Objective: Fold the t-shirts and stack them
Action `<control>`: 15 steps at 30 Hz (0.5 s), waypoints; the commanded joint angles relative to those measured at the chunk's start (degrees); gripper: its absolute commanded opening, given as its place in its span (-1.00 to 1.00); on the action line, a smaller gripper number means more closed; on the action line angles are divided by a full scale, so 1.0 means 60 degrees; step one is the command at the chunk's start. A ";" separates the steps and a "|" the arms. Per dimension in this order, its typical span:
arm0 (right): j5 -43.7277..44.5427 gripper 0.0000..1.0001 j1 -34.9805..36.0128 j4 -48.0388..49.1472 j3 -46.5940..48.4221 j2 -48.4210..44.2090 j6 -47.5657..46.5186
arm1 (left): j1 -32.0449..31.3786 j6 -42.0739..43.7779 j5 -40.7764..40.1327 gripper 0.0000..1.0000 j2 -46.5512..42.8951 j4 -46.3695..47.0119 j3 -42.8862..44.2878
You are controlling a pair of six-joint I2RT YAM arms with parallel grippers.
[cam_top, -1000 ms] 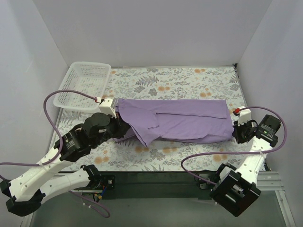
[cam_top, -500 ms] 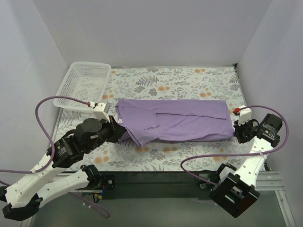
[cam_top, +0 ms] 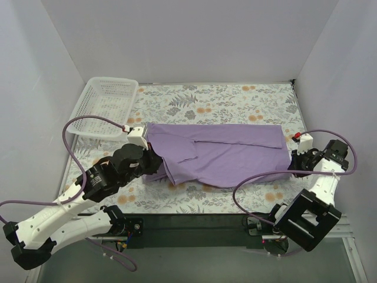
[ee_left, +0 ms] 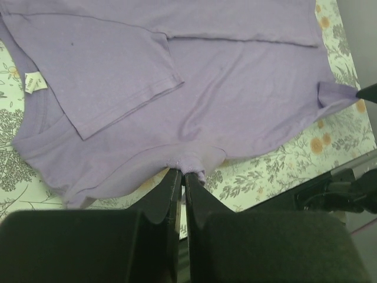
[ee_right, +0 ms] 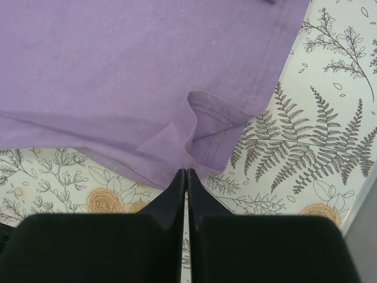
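Observation:
A purple t-shirt (cam_top: 224, 150) lies across the middle of the floral table, partly folded, one sleeve folded over its front. My left gripper (cam_top: 154, 160) is shut on the shirt's near edge at the collar end; in the left wrist view the shirt (ee_left: 194, 100) bunches between my shut fingertips (ee_left: 184, 171). My right gripper (cam_top: 293, 162) is shut on the shirt's near right corner; in the right wrist view the hem (ee_right: 200, 124) is pinched at my fingertips (ee_right: 186, 172). The shirt's white neck label (ee_left: 32, 82) faces up.
A white plastic basket (cam_top: 105, 106) stands at the back left. The floral table cover (cam_top: 224, 97) runs to the white walls at the back and sides. The black near edge of the table (cam_top: 194, 221) lies between the arm bases.
Both grippers have lowered the shirt's near edge a little. The right arm has swung outward to the right.

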 commanded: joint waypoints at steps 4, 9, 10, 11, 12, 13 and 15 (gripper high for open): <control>-0.0493 -0.97 -0.0035 0.1117 0.0417 0.1048 0.0752 | 0.0124 -0.0017 -0.1043 -1.00 0.0698 0.1036 0.0345; -0.0816 -0.97 -0.0020 0.1776 0.0549 0.1678 0.1279 | 0.0605 0.0188 -0.0999 -1.00 0.1358 0.1404 0.0505; -0.0816 -0.97 -0.0035 0.1893 0.0549 0.1723 0.1367 | 0.0738 0.0247 -0.0941 -1.00 0.1417 0.1491 0.0520; -0.0816 -0.97 -0.0020 0.2083 0.0520 0.1738 0.1469 | 0.0884 0.0305 -0.0854 -1.00 0.1562 0.1565 0.0549; -0.0830 -0.97 -0.0020 0.2186 0.0519 0.1810 0.1514 | 0.1248 0.0436 -0.0751 -1.00 0.1636 0.1623 0.0608; -0.0845 -0.97 -0.0020 0.2289 0.0505 0.1826 0.1587 | 0.1455 0.0510 -0.0417 -1.00 0.1782 0.1798 0.0608; -0.0918 -0.97 -0.0020 0.2538 0.0447 0.1942 0.1704 | 0.2068 0.0700 0.0009 -1.00 0.1959 0.1960 0.0608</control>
